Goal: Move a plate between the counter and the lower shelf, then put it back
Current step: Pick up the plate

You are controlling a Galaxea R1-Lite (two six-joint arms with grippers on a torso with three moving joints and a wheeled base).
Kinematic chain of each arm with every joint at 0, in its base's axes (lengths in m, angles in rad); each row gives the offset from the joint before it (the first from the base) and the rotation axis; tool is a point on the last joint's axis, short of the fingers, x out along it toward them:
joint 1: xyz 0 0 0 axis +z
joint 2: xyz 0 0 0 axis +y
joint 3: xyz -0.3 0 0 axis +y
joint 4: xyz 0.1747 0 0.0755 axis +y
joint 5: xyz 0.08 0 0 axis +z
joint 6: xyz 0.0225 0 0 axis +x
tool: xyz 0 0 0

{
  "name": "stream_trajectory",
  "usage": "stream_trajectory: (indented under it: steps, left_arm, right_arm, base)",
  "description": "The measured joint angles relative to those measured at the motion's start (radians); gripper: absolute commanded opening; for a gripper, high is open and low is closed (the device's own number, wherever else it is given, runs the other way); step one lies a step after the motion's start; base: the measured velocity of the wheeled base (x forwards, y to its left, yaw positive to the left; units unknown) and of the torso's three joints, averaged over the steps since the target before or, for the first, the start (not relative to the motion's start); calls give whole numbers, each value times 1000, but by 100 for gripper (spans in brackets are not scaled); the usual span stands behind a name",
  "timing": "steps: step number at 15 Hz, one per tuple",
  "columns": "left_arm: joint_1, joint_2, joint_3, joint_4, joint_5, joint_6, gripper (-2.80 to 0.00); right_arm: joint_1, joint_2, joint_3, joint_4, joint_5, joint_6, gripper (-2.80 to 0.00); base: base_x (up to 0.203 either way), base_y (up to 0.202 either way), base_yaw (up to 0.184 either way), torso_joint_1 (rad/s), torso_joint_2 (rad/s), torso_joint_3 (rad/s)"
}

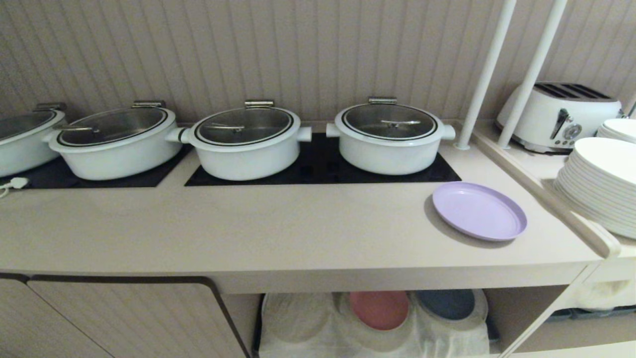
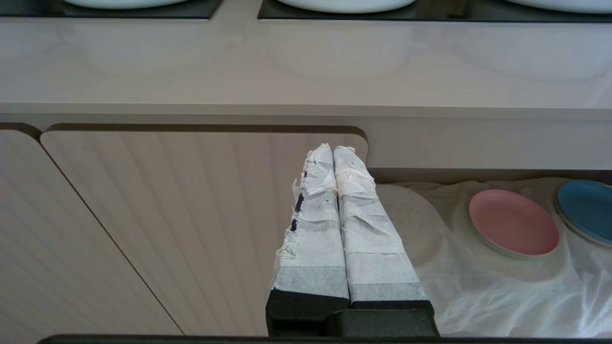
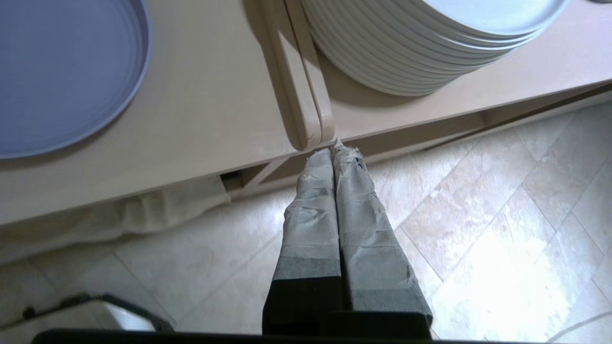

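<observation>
Plate (image 1: 479,210): flat on the counter (image 1: 248,223), right end, near the front edge; untouched.

Right gripper (image 3: 334,149): fingers pressed together, empty, out over the floor beside the counter's corner. We judge it must open before it can take the rim; shut, it could nudge the plate off the edge or knock the white plates (image 1: 598,184).

Left gripper (image 2: 332,152): fingers together, empty, before the cabinet door.

Lower shelf (image 1: 516,313): cloth-lined, pink and blue plates already there; we expect tight room.
</observation>
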Motion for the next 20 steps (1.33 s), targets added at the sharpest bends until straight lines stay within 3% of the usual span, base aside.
stream_trajectory:
  steps: [5, 11, 16, 20]
  left_arm:
    - [0, 0, 0, 0, 0, 0, -280]
    - [0, 0, 0, 0, 0, 0, -280]
    - [0, 0, 0, 0, 0, 0, -280]
    - [0, 0, 0, 0, 0, 0, -280]
  right_arm:
    - [0, 177, -289, 305, 18, 11, -280]
    - [3, 429, -694, 636, 203, 95, -280]
    - [5, 594, -830, 634, 418, 161, -280]
    - [26, 684, -846, 491, 428, 134, -280]
  base:
    - [0, 0, 0, 0, 0, 0]
    - [0, 0, 0, 0, 0, 0]
    - [0, 0, 0, 0, 0, 0]
    - [0, 0, 0, 0, 0, 0]
